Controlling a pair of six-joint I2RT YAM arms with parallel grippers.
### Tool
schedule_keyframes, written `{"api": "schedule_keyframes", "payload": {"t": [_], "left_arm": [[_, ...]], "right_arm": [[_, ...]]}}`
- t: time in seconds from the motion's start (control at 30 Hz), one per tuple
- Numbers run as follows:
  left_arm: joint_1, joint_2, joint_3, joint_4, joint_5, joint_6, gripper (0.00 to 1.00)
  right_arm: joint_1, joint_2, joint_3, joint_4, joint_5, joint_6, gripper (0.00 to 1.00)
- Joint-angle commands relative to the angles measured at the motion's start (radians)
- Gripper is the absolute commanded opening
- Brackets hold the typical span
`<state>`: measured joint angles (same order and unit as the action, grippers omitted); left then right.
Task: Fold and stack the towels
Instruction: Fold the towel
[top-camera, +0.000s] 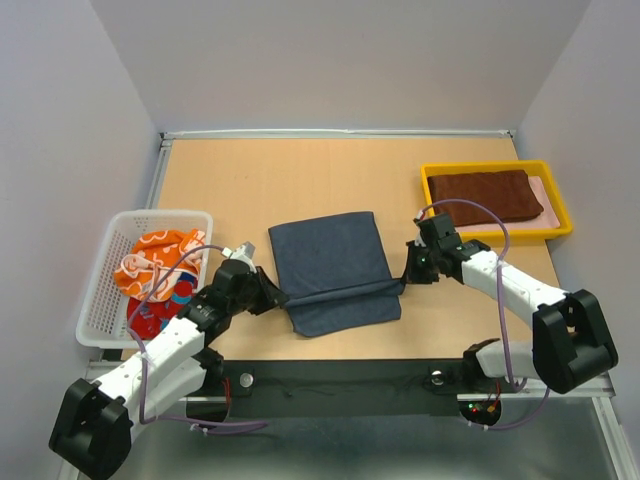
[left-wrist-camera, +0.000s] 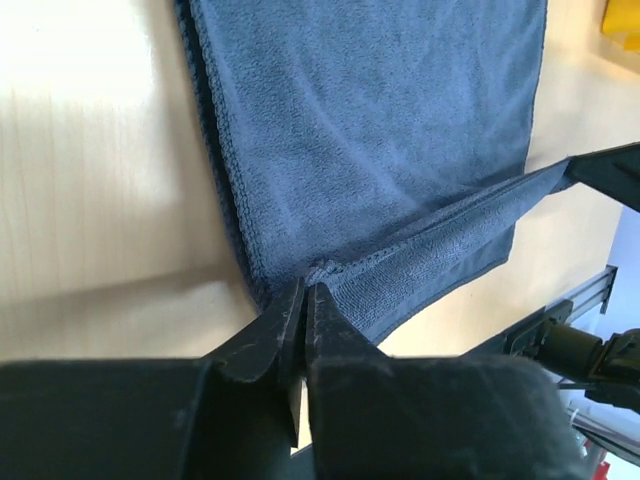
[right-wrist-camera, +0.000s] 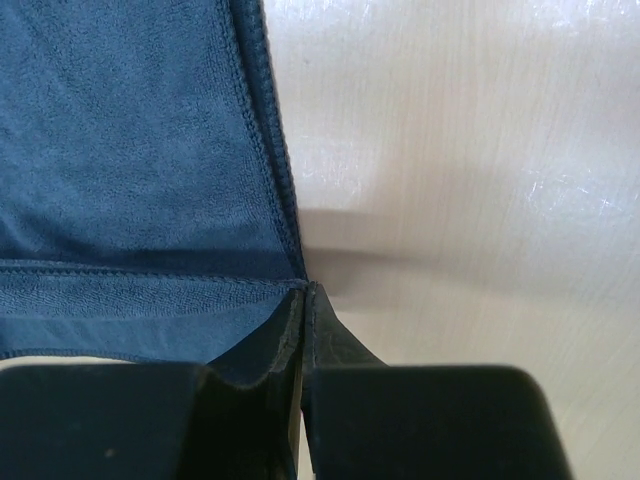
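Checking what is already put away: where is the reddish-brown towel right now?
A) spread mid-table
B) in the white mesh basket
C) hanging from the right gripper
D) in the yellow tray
D: the reddish-brown towel lies folded flat inside the yellow tray at the far right of the table, well apart from the navy towel mid-table.

White basket (top-camera: 97, 300) left, yellow tray (top-camera: 480, 166) far right.

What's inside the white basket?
The white basket holds an orange towel with white pattern and a red towel with blue patches. Anything underneath them is hidden.
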<state>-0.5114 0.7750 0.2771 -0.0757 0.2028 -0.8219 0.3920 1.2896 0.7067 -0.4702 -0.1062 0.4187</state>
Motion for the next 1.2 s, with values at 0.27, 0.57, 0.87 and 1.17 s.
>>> {"api": "schedule_keyframes", "payload": {"t": [0.27,0.57,0.87,1.17], "left_arm": [[-0.024,-0.134,0.076,-0.093,0.037,0.003,0.62],[-0.027,-0.220,0.135,-0.141,-0.077,-0.013,0.76],[-0.026,0.173,0.304,0.040,-0.430,0.110,0.71],[0.046,0.575,0.465,0.162,-0.448,0.164,0.65]], "right_arm": [[-0.013,-0.147,-0.018,0.013,-0.197,-0.035,0.35],[0.016,-0.197,0.034,-0.134,-0.373,-0.124,0.53],[0.016,0.058,0.264,0.071,-0.120,-0.130,0.54],[0.008,0.393,0.468,0.283,0.011,-0.090,0.54]]}}
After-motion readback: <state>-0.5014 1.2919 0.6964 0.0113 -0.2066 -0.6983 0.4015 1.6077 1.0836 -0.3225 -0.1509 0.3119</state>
